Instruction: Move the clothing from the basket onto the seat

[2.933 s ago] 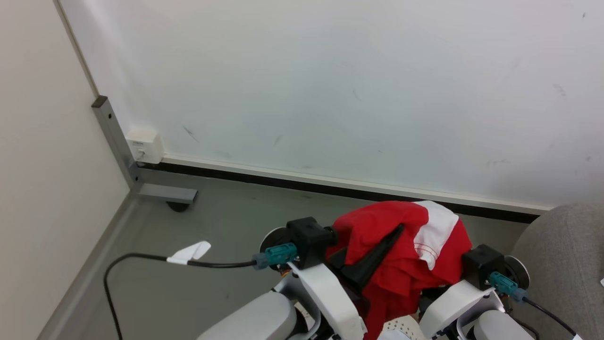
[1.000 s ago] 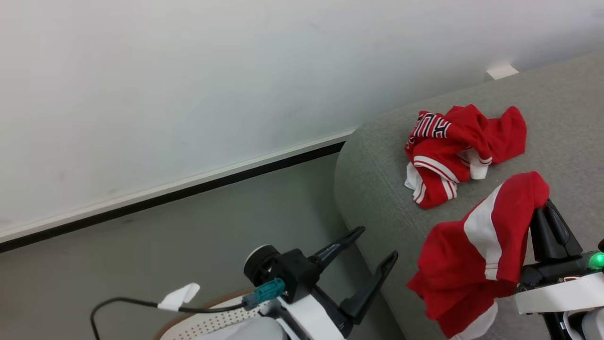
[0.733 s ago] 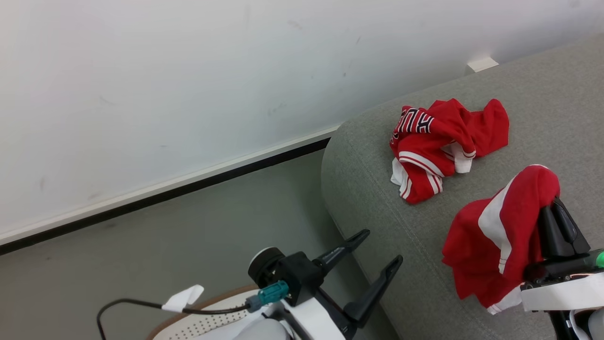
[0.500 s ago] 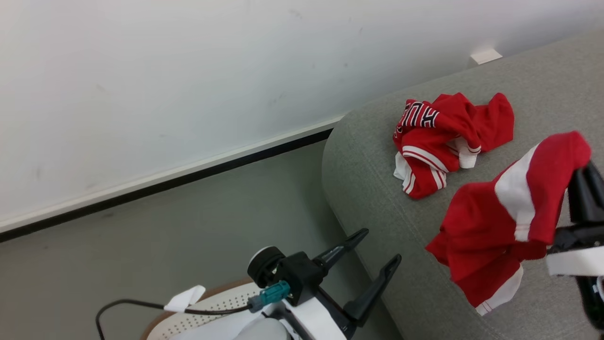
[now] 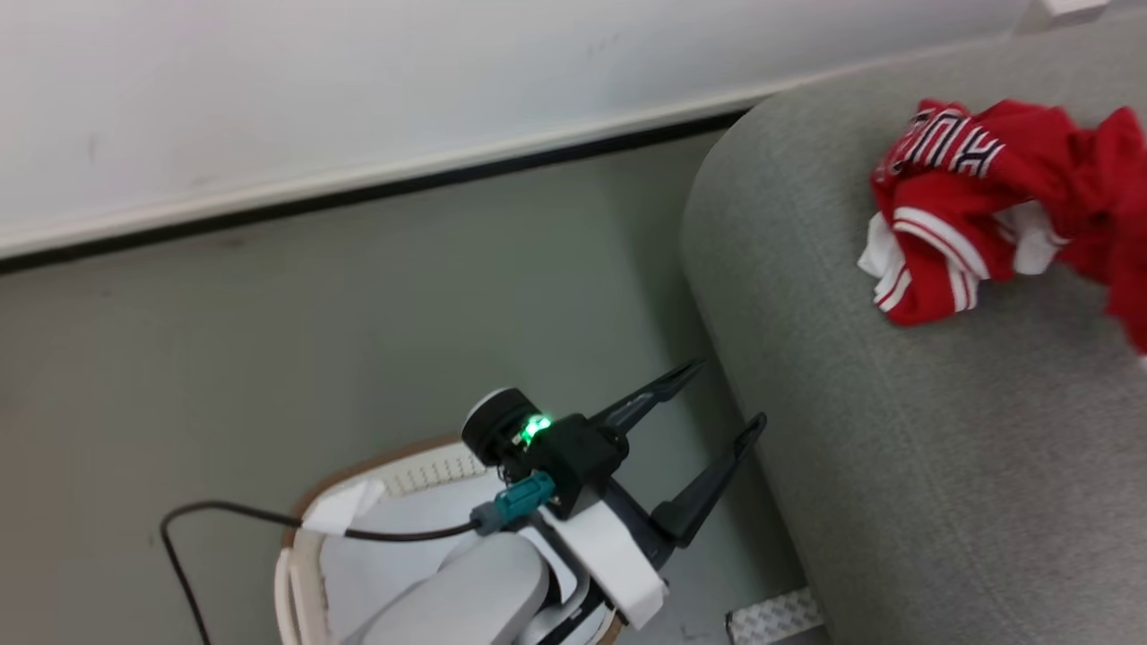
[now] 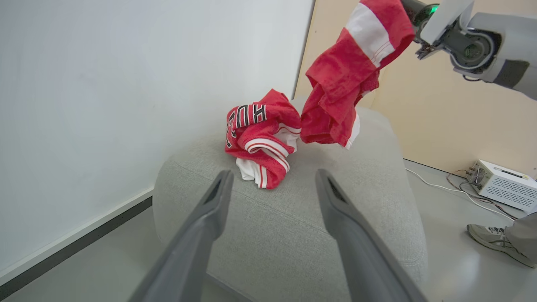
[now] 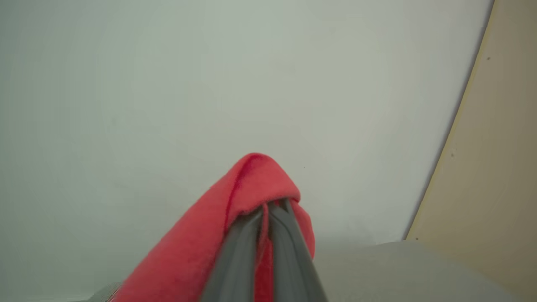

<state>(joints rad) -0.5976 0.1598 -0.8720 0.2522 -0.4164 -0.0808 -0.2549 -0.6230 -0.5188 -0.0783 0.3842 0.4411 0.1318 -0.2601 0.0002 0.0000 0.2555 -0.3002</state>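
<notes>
A crumpled red garment (image 5: 968, 224) with block lettering lies on the grey seat (image 5: 896, 466). It also shows in the left wrist view as the lettered garment (image 6: 260, 138) on the seat (image 6: 293, 239). A second red garment (image 6: 348, 84) with a white band hangs above the seat, pinched at its top by my right gripper (image 6: 413, 8). Close up, the right gripper (image 7: 268, 209) is shut on this red fabric (image 7: 201, 256). My left gripper (image 5: 728, 394) stands open and empty beside the seat's edge, above the white basket (image 5: 358, 466).
A pale wall with a dark baseboard (image 5: 358, 193) runs behind the grey floor. A white box (image 6: 503, 184) with cables sits on the floor right of the seat. A person's shoe (image 6: 491, 239) is near it. A black cable (image 5: 224, 515) trails from my left wrist.
The head camera has swung down and left. My right gripper has lifted the red garment higher over the seat and gone out of the head view. The left gripper stays open.
</notes>
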